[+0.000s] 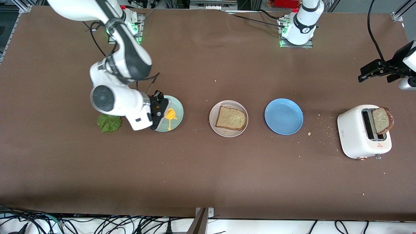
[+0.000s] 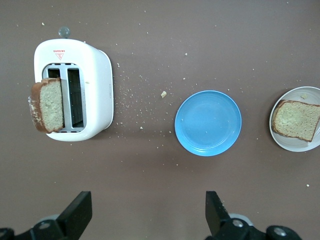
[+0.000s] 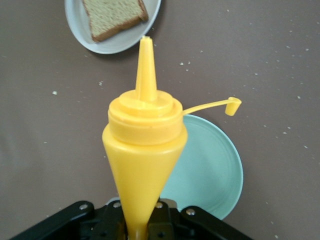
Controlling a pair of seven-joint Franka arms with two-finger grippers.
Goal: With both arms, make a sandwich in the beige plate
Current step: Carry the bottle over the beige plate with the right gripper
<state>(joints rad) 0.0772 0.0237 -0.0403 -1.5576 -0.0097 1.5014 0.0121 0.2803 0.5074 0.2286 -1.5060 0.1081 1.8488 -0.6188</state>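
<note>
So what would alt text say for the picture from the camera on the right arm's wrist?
The right gripper is shut on a yellow squeeze bottle, its nozzle uncapped and the cap dangling on its strap. Under it lies a mint-green plate on the brown table; at the picture's edge a beige plate holds a slice of brown bread.

You've got a brown table (image 1: pixel 208 169) here with a loose row of stuff across the middle. Toward the right arm's end a green lettuce leaf (image 1: pixel 109 123) lies flat on the surface, then the mint-green plate (image 1: pixel 178 112), the beige plate (image 1: pixel 214 125), the blue plate (image 1: pixel 283 116), and at the left arm's end a white toaster (image 1: pixel 352 130). You can spot crumbs (image 1: pixel 320 128) scattered on the table between the blue plate and the toaster, with a few more strays dotted around.
</note>
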